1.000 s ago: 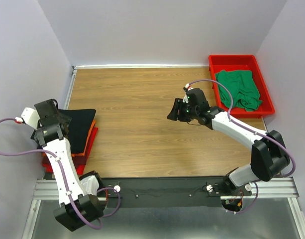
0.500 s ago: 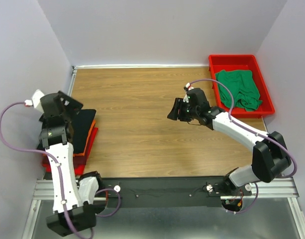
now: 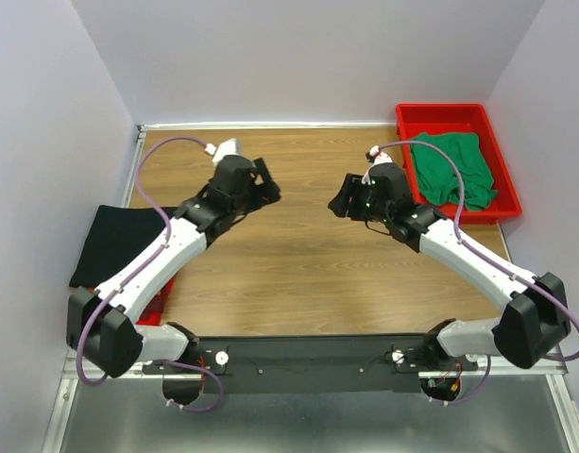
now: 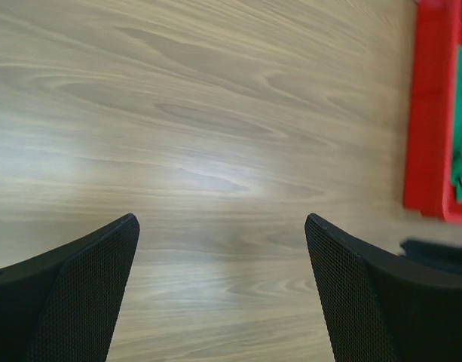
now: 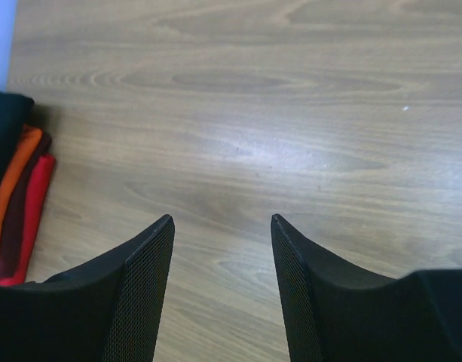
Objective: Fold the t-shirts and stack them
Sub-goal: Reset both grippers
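Both arms reach over the middle of the wooden counter with nothing in their grasp. The left gripper holds its jaws wide. The right gripper shows a narrower gap, with only bare wood between the jaws. At the counter's left edge sits a folded stack: the black t-shirt on top, the orange t-shirt and the dark red t-shirt beneath. The green t-shirt lies crumpled in the red tray at the far right corner. It appears to be the one piece not yet folded, which would explain both arms poised over the open middle, where there is room to fold. The left arm covers the stack's near edge, and a brighter red strip at its base cannot be identified. In the left wrist view, tray and green cloth are cut off at the frame's edge.
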Controlling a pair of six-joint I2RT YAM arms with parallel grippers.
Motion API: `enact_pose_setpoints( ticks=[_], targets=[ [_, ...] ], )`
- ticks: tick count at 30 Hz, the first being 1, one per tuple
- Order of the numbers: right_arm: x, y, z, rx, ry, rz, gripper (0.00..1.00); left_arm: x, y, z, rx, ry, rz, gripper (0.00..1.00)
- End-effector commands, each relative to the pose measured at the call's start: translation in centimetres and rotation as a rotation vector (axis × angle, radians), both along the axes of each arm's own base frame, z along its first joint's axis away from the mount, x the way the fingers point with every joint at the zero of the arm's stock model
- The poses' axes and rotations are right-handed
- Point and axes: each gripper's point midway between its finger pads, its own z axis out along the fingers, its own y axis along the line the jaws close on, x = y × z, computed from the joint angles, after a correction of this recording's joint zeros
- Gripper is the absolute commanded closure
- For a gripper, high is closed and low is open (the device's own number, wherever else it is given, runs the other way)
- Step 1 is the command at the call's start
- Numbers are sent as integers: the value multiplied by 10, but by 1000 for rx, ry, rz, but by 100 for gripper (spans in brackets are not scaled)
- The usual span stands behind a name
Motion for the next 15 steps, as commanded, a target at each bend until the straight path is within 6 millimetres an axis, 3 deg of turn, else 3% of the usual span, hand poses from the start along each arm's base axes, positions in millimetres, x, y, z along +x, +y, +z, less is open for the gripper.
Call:
enact_pose_setpoints(
  ticks=[1, 3, 6, 8, 15],
  targets=[
    [10, -23, 27, -51, -100, -109, 38, 16, -46, 42, -21, -179, -97, 2],
    [9, -31, 29, -63, -116, -138, 38, 13, -64, 40, -23, -217, -169, 2],
    [11, -41, 29, -87, -133, -183, 38, 9, -77, 40, -18, -254, -213, 2],
    [10, -49, 29, -97, -143, -223, 33, 5, -86, 40, -11, -277, -229, 2],
    [14, -61, 30, -109, -155, -295, 33, 9, -94, 47, 33, -327, -250, 2]
  ],
)
